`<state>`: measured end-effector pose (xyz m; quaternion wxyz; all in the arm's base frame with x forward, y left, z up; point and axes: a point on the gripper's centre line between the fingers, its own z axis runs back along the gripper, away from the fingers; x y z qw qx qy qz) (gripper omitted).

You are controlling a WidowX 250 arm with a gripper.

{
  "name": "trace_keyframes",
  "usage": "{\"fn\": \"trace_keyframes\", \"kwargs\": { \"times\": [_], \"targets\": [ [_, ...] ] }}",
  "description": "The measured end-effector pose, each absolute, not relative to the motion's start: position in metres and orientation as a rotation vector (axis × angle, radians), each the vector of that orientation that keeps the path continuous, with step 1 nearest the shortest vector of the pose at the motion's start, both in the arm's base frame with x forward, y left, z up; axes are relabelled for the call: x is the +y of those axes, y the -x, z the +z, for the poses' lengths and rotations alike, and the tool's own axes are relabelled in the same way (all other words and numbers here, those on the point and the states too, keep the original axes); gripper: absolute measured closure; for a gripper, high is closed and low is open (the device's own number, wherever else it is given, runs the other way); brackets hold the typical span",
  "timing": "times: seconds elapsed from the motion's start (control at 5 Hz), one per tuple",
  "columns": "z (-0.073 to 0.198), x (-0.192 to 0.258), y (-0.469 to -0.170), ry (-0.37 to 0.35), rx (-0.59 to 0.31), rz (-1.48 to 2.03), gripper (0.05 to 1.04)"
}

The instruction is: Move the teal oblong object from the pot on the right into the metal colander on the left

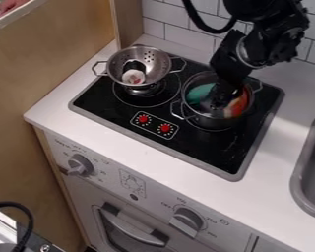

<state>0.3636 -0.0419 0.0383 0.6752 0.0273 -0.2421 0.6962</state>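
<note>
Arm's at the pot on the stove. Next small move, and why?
Probably a short lift straight up. The end effector is low over the pot, between the teal item and the orange-red item in the image, and hides what's beneath, so any grip is unclear. Going vertical should spare the rim.

The top edge cuts off the arm (268, 37), and its black gripper (220, 93) blends into the dark inside of the pot (208, 121), so its lower end is hard to make out. It partly covers a teal thing (200, 92) and an orange-red thing (238, 105), both too blurred to name. In the colander (157, 61), a black-and-white thing (133, 77) is likewise unclear. The right edge crops the sink (300, 179); the bottom edge crops the oven door (114, 231).
</note>
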Motion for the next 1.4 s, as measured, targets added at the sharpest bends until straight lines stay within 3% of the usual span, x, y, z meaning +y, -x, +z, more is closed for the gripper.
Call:
{"fn": "trace_keyframes", "kwargs": {
  "times": [0.2, 0.4, 0.8, 1.0, 1.2, 1.4],
  "targets": [
    [0.037, -0.042, -0.363, -0.054, -0.529, 1.575, 0.627],
    [0.038, -0.043, -0.363, -0.057, -0.524, 1.581, 0.692],
    [0.041, -0.044, -0.359, -0.096, -0.479, 1.586, 0.692],
    [0.064, -0.042, -0.355, -0.183, -0.41, 1.575, 0.692],
    [0.104, -0.048, -0.356, -0.251, -0.324, 1.597, 0.692],
    [0.116, -0.05, -0.346, -0.322, -0.279, 1.588, 0.692]
  ]
}}
